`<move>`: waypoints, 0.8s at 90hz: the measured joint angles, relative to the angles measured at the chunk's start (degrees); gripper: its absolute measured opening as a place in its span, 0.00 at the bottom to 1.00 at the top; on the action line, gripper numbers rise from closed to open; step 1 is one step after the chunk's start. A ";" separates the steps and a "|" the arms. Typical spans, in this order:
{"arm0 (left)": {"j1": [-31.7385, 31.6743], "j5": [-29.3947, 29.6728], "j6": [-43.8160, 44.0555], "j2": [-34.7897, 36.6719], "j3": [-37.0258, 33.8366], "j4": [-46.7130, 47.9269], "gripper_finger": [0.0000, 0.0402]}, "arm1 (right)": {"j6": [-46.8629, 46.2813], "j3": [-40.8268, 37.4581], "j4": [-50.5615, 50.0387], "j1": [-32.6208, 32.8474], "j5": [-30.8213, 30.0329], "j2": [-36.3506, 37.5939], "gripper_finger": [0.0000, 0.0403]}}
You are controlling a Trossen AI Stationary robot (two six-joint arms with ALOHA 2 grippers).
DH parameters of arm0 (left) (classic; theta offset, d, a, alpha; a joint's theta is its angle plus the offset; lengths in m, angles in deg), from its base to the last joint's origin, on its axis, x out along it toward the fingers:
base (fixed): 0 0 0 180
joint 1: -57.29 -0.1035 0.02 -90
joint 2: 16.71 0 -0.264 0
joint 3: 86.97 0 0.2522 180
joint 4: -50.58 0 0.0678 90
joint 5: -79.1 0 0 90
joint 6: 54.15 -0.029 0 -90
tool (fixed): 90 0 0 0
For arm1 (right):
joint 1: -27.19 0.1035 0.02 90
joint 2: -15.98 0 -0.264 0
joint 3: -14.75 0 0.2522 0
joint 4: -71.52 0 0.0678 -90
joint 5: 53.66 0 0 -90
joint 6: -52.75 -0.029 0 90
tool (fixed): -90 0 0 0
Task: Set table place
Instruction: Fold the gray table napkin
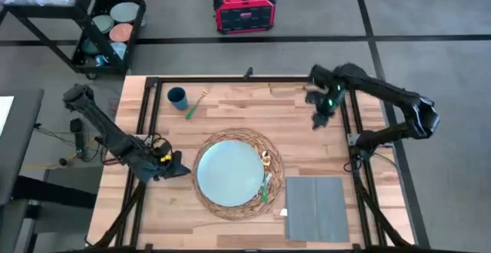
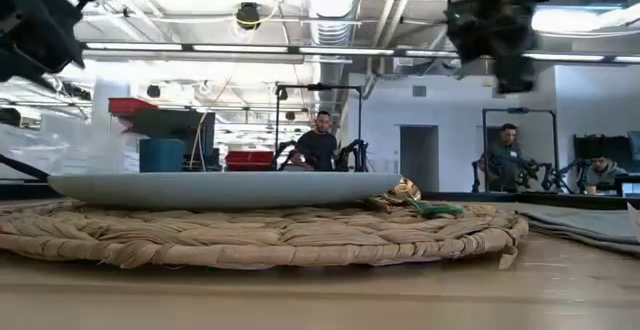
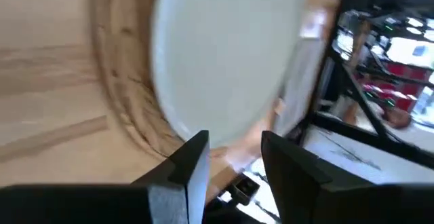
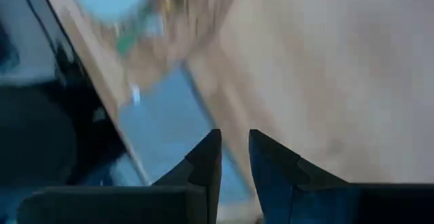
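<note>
Our left gripper [image 3: 234,159] has its jaws parted with nothing between them, just beside the round woven straw mat [image 1: 270,147], well above the light wooden plank table [image 1: 230,103]. Our right gripper [image 4: 234,157] hangs well above the table's far right part, jaws slightly apart and empty. On the mat lies the pale blue round plate [image 1: 230,172], with a green-handled utensil [image 1: 265,187] at its right edge. The grey square napkin [image 1: 315,207] lies just right of the mat. The small dark blue cup [image 1: 176,96] and another green-handled utensil [image 1: 192,107] sit near the far left corner.
</note>
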State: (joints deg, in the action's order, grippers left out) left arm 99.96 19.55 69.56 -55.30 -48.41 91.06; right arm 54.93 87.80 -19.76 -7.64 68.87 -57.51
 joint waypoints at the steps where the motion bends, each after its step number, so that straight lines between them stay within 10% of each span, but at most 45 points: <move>1: 0.00 0.16 -0.20 0.22 0.00 -0.13 0.30 | -0.64 -1.08 0.35 0.58 -0.01 0.56 0.16; 45: 0.00 11.51 -3.03 1.96 0.00 -0.84 0.30 | -41.16 -36.01 19.45 20.01 -1.73 26.96 0.19; 72: -0.02 11.72 -3.08 1.81 0.00 -1.20 0.30 | -56.41 -38.12 25.65 26.70 -8.50 27.29 0.34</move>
State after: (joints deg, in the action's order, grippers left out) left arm 99.94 31.27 66.48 -53.48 -48.41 89.86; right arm -1.48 49.68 5.89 19.05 60.36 -30.21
